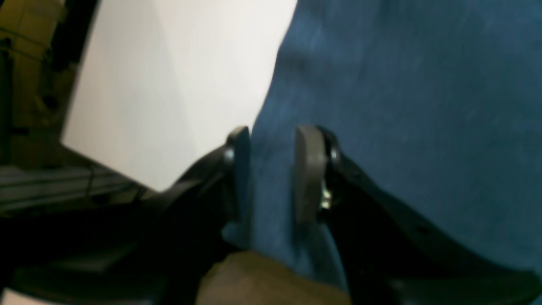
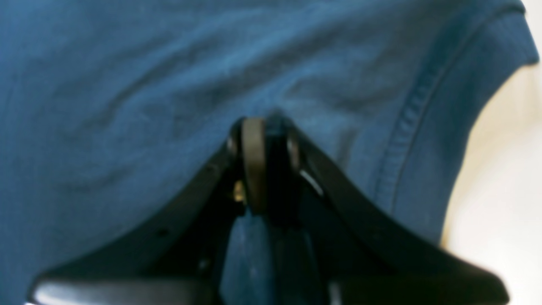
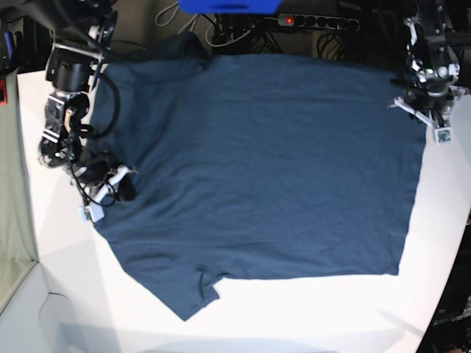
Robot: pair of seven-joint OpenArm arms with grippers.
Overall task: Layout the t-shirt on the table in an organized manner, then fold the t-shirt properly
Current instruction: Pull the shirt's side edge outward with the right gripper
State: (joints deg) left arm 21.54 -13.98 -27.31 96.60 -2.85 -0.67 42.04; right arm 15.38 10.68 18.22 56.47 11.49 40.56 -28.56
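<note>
Navy t-shirt (image 3: pixel 257 162), plain; white table (image 3: pixel 309 316); blk tools.

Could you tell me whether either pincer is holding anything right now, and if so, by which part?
Only the right one holds the t-shirt. The right pincer is pinching cloth beside the sleeve seam; the left pincer is part open and empty above the shirt's side edge.

Cables (image 3: pixel 221 26) and power strip (image 3: pixel 316 20) behind.
</note>
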